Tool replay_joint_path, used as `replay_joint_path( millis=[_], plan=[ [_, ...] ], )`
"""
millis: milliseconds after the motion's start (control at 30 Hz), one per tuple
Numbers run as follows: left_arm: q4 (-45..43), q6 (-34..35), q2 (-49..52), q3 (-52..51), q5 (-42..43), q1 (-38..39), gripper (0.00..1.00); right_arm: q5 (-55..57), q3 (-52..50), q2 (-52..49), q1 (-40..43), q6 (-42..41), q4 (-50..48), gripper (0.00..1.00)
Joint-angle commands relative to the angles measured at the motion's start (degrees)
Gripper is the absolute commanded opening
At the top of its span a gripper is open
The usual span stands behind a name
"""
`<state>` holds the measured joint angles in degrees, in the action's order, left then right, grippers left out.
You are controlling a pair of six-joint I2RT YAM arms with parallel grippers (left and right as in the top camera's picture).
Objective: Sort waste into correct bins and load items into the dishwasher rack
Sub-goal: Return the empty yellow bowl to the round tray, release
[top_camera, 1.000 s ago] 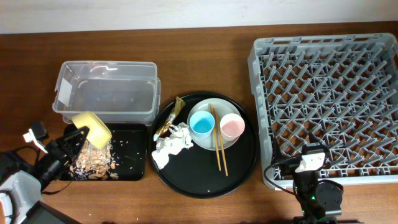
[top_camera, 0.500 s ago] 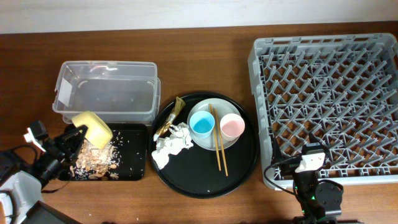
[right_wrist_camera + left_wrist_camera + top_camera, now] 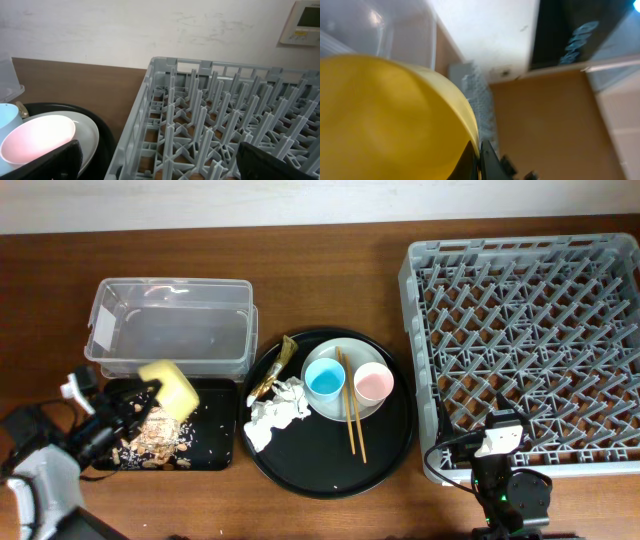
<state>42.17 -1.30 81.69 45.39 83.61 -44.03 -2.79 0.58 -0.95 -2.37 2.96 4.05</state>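
Brown wooden surface (image 3: 330, 275) carries everything. Nearest, the right gripper (image 3: 499, 442) sits at the near rim of the grey dishwasher rack (image 3: 415, 360), its jaws spread wide and holding nothing. To the left, the left gripper (image 3: 143, 402) is clamped on the rim of the yellow bowl (image 3: 170, 387), which hangs tilted above the shallow black tray (image 3: 212, 428). Brownish food scraps (image 3: 150, 442) lie in that tray.

On the round black tray (image 3: 310, 475) at centre, crumpled napkins (image 3: 275, 415) lie beside the pale plate (image 3: 345, 350). The plate bears the blue cup (image 3: 324, 380) and pink cup (image 3: 373, 382), with chopsticks (image 3: 352, 420) lying between them. A brown-gold wrapper (image 3: 275, 370) lies just past the napkins. Farther back on the left stands the clear tub (image 3: 175, 283).
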Motion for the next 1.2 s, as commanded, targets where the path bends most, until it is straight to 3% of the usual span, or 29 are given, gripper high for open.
replay_joint_path(
  millis=[0, 267, 433, 533, 733, 900, 1167],
  plan=[
    [2.0, 4.3, -7.3, 5.2, -14.8, 10.6, 0.01, 0.3, -0.3, 0.2, -0.2, -0.3, 0.3, 0.99],
    [3.4, 19.0, -20.5, 9.6, -57.1, 51.1, 0.01, 0.3, -0.3, 0.2, -0.2, -0.3, 0.3, 0.99],
    [3.5, 25.0, -18.5, 9.0, -76.1, 74.4, 0.01, 0.3, -0.3, 0.2, -0.2, -0.3, 0.3, 0.99],
    [2.9, 27.7, -14.4, 9.0, -80.5, 84.9, 0.01, 0.3, -0.3, 0.2, -0.2, -0.3, 0.3, 0.99],
    [2.3, 29.1, -3.8, 9.0, -86.5, 94.9, 0.01, 0.3, -0.3, 0.2, -0.2, -0.3, 0.3, 0.99],
    [2.4, 29.1, 0.6, 9.0, -86.4, 95.3, 0.02, 0.3, -0.3, 0.2, -0.2, -0.3, 0.3, 0.99],
    [3.3, 29.1, 0.9, 9.0, -85.4, 95.3, 0.17, 0.3, -0.3, 0.2, -0.2, -0.3, 0.3, 0.99]
  ],
)
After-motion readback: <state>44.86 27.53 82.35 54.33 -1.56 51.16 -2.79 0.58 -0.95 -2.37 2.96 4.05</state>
